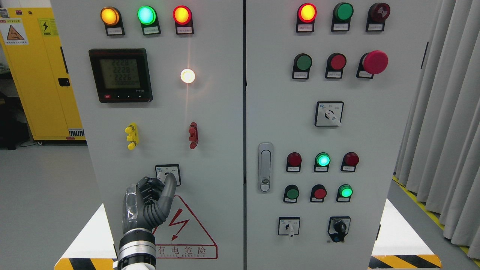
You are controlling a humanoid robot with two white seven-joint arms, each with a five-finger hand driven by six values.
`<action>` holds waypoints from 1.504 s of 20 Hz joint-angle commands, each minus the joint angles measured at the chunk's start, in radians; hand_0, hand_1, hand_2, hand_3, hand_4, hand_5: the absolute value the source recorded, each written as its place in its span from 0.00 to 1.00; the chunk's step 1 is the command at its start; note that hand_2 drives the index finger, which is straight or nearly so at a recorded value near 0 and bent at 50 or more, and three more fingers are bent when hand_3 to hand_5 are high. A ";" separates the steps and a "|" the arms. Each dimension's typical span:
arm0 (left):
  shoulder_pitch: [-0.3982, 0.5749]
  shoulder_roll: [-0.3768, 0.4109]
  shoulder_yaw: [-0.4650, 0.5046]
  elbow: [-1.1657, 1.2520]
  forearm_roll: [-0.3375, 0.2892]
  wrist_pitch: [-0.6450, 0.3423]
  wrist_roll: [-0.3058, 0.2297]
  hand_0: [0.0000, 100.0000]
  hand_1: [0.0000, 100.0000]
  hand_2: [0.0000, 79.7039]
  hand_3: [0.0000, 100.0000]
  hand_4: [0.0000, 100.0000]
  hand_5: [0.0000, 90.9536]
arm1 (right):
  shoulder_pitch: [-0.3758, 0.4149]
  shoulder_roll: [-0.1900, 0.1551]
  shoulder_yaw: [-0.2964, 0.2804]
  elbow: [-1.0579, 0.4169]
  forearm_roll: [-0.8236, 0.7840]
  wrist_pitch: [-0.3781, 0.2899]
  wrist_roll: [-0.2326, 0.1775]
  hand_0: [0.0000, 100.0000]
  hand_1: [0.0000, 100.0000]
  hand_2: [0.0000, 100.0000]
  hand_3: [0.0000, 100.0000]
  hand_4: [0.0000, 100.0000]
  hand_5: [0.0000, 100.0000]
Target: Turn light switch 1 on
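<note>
The rotary selector switch (168, 174) sits low on the left door of the grey electrical cabinet (225, 168), at the top of the left hand (152, 200). The hand rises from the bottom edge with its wrist cuff (137, 252) below. One long finger reaches up and ends on the switch knob, touching it from the lower right, while the other fingers are curled in against the palm, just left of the switch plate. Whether the knob is pinched from both sides cannot be told.

Directly to the hand's right is a red triangular high-voltage warning sign (186, 228) with a lightning bolt and a line of characters under it. Above the hand, a yellow terminal block (132, 136) stands up and to the left and a red terminal block (193, 135) up and to the right. Higher still are a lit white indicator lamp (187, 76), a digital power meter (120, 75) showing rows of figures, and along the top three lit lamps: amber (110, 16), green (146, 15) and red (182, 15).

Well to the right of the hand, on the right door, is a metal door handle (265, 167), then rows of red and green lamps and push buttons, a large red mushroom emergency stop (374, 62), and three more rotary switches. Far left of the hand stands a yellow safety cabinet (41, 75); grey curtains (446, 112) hang at the far right.
</note>
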 commanded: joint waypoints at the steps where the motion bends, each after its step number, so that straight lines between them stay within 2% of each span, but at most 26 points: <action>1: 0.000 0.000 0.000 -0.002 0.001 -0.004 -0.002 0.30 0.51 0.76 0.91 0.90 0.96 | 0.000 0.000 0.000 0.000 0.000 -0.001 0.001 0.00 0.50 0.04 0.00 0.00 0.00; 5: 0.001 -0.001 0.000 -0.002 0.003 -0.006 0.015 0.14 0.49 0.76 0.91 0.90 0.96 | 0.000 0.000 0.000 0.000 0.000 -0.001 0.001 0.00 0.50 0.04 0.00 0.00 0.00; 10: 0.006 0.000 0.000 -0.002 0.005 -0.006 0.016 0.08 0.47 0.76 0.91 0.90 0.96 | 0.000 0.000 0.000 0.000 0.000 -0.001 0.001 0.00 0.50 0.04 0.00 0.00 0.00; 14: 0.012 0.000 0.002 -0.003 0.006 -0.007 0.018 0.06 0.47 0.76 0.91 0.90 0.95 | 0.000 0.000 0.000 0.000 0.000 -0.001 0.001 0.00 0.50 0.04 0.00 0.00 0.00; 16: 0.014 0.000 0.002 -0.005 0.012 -0.010 0.042 0.06 0.47 0.76 0.91 0.90 0.95 | 0.000 0.000 0.000 0.000 0.000 -0.001 0.001 0.00 0.50 0.04 0.00 0.00 0.00; 20: 0.021 0.002 0.002 -0.009 0.070 -0.012 0.085 0.05 0.47 0.77 0.91 0.90 0.95 | 0.000 0.000 0.000 0.000 0.000 -0.001 0.001 0.00 0.50 0.04 0.00 0.00 0.00; 25: 0.026 0.002 0.002 -0.011 0.074 -0.013 0.085 0.04 0.48 0.77 0.92 0.90 0.95 | 0.000 0.000 0.000 0.000 0.000 -0.001 0.001 0.00 0.50 0.04 0.00 0.00 0.00; 30: 0.054 0.003 0.002 -0.013 0.101 -0.072 0.088 0.04 0.48 0.79 0.92 0.90 0.95 | 0.000 0.000 0.000 0.000 0.000 -0.001 0.001 0.00 0.50 0.04 0.00 0.00 0.00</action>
